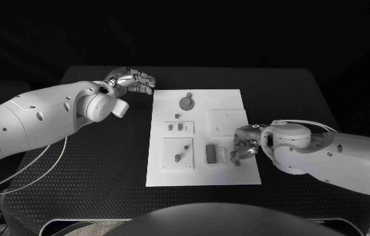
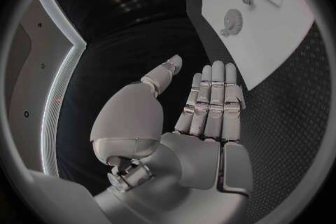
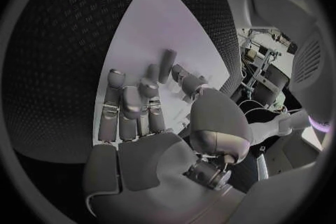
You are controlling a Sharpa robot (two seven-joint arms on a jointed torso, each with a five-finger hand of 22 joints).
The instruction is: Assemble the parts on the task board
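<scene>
The white task board [image 1: 202,113] lies in the middle of the table. At its far end lies a round grey gear-like part [image 1: 187,101], also seen from the left wrist [image 2: 231,19]. A dark grey block [image 1: 210,154] lies near the front right, with a small pale part [image 1: 223,155] beside it. My right hand [image 1: 245,146] hovers at the board's right edge next to them, fingers bent toward the board [image 3: 161,22]; I see a small dark grey part between them [image 3: 140,117]. My left hand [image 1: 132,81] stays off the far left corner, fingers straight and together, holding nothing [image 2: 203,117].
Two small parts sit in a raised plate [image 1: 179,126] mid-board, and a plate with pegs [image 1: 178,153] lies in front of it. A plain square plate [image 1: 225,121] is on the right. The black textured table [image 1: 108,155] has free room left of the board.
</scene>
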